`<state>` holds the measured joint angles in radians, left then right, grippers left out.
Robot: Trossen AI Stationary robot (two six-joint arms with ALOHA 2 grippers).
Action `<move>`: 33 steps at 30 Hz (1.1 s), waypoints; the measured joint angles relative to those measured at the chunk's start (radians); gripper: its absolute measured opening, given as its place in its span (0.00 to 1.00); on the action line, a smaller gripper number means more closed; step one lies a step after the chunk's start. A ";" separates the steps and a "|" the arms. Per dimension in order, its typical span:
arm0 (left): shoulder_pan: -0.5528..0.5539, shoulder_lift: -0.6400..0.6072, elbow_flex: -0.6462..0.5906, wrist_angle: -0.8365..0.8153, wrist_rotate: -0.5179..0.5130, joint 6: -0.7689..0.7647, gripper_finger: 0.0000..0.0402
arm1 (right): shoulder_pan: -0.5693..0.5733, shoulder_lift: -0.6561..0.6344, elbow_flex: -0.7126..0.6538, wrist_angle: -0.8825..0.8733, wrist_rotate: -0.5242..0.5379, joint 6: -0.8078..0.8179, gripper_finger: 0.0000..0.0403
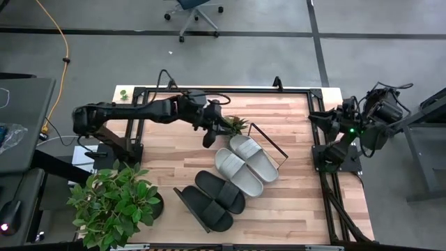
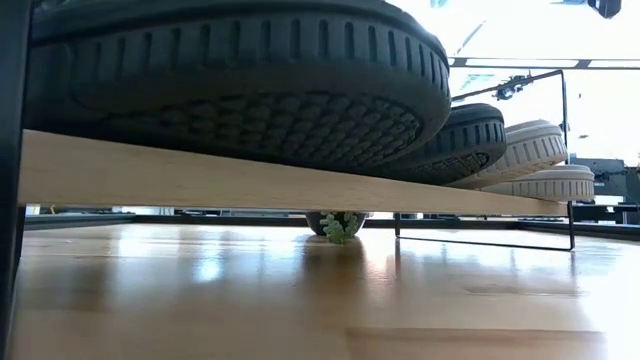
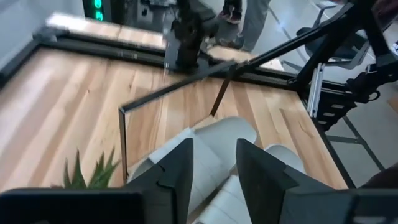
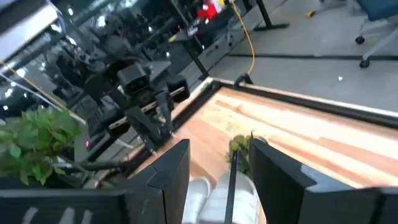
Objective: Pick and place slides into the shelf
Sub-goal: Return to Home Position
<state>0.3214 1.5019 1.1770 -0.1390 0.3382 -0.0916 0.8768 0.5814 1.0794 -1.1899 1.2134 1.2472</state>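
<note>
**Left gripper** point(image 3: 213, 152): jaws spread, nothing held. It hangs over the back half of the desk point(image 1: 293, 202), just beside the small plant point(image 1: 235, 124) and near one end of the shelf point(image 2: 200, 178), apart from the footwear.

**Right gripper** point(image 4: 219, 155): jaws likewise spread and empty. Its arm waits folded at the desk's right edge.

**Task objects:** All four slides lie in a row along the shelf's plank. The grey slides point(image 1: 245, 164) take the end nearer the left gripper, and the black slides point(image 1: 212, 199) take the other end. In the low view the soles rest on the plank, with the nearest black one overhanging its front edge.

**Step in hand (judged):** Placing looks finished, with no slide left on the bare desk. The left arm is most likely on its way back to a rest pose.

**Next move (judged):** The arm should pull back toward the left side with the jaws empty. It needs to pass clear of the small plant and the shelf's thin black end frame, since a knock there could shift the rack. From above it is hard to tell how high the gripper sits over that frame, so rising first seems the safer order.
</note>
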 joint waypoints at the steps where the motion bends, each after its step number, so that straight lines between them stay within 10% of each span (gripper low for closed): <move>1: 0.000 -0.013 0.000 -0.001 0.001 0.011 0.26 | 0.000 -0.008 0.000 0.013 0.011 -0.017 0.39; 12: -0.001 -0.197 0.000 -0.075 0.036 0.146 0.02 | 0.000 -0.082 0.000 0.412 0.130 -0.437 0.30; 24: -0.001 -0.463 0.000 -0.176 0.033 0.294 0.01 | 0.000 -0.058 0.000 1.172 0.055 -1.144 0.03; 33: -0.001 -0.656 -0.019 -0.207 -0.016 0.373 0.00 | -0.035 0.021 0.000 1.382 0.027 -1.311 0.00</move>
<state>0.3202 0.8461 1.1576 -0.3465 0.3218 0.2818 0.8415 0.6019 1.0798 0.1925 1.2401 -0.0640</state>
